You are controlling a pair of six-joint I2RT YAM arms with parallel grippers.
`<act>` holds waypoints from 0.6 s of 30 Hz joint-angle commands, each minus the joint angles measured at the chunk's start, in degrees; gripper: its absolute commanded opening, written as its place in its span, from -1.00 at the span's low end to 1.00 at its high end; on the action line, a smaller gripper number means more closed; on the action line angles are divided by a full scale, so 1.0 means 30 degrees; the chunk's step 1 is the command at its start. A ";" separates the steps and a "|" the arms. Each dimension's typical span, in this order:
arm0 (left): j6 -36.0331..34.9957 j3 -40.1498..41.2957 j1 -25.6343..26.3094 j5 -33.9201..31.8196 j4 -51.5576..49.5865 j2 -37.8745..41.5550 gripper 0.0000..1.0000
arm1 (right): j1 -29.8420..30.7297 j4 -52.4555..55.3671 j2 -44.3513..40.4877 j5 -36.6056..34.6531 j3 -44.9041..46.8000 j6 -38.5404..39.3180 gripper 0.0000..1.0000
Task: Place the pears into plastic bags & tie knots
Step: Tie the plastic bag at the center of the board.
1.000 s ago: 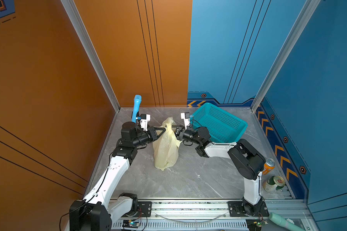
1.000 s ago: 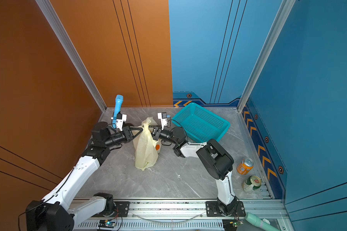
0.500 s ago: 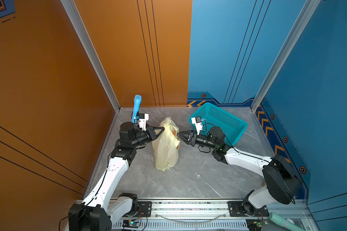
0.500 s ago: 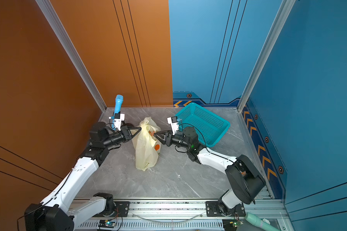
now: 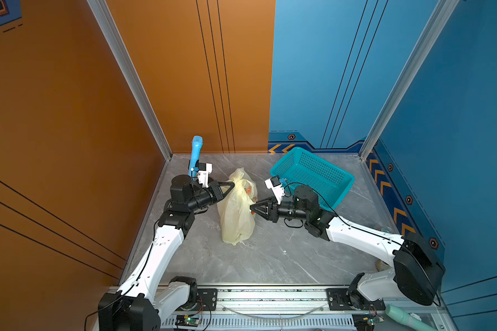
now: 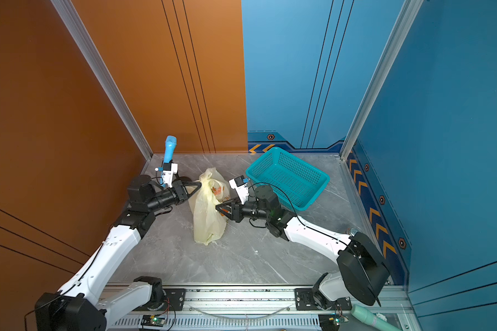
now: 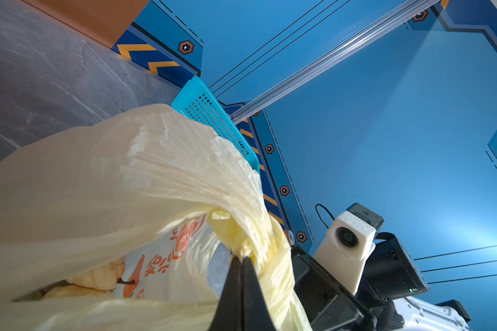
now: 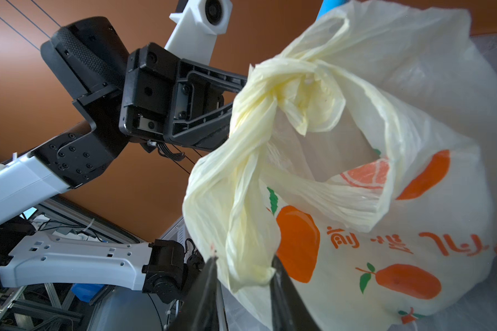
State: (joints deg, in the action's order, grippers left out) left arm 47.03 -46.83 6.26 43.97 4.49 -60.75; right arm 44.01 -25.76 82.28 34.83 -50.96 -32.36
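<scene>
Left wrist view: left claw [image 7: 241,259] clamped on bag [image 7: 98,177]; right claw [image 8: 244,258] apart around strap [image 8: 241,212].

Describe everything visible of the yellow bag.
The bag is thin, crinkled, pale-yellow translucent plastic printed with orange fruit and lettering. It stands on the table, straps twisted into a knot. The left claw pinches it by the knot; the right claw, open, straddles a hanging strap. Pears show inside.
</scene>
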 commanded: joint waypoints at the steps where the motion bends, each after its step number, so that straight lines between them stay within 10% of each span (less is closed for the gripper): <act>1: -0.0615 -0.0016 -0.0138 0.0089 -0.0200 0.0004 -1.00 | 0.0127 -0.0099 0.0402 -0.0032 -0.0898 0.0197 -0.49; 8: -0.0803 -0.0313 -0.0328 -0.0035 -0.0421 0.0180 -1.00 | -0.0098 0.0683 0.0272 -0.1229 -0.1182 0.0612 -1.00; 18: -0.4311 -0.2848 -0.2308 -0.1987 -0.6141 0.2084 -1.00 | -0.1129 0.8281 -0.2827 -0.5980 -0.0157 0.2396 -1.00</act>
State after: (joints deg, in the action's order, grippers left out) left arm 39.75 -51.96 1.56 41.15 -7.14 -57.32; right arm 41.52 -10.39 77.49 23.46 -52.88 -27.92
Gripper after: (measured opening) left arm 0.045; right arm 0.047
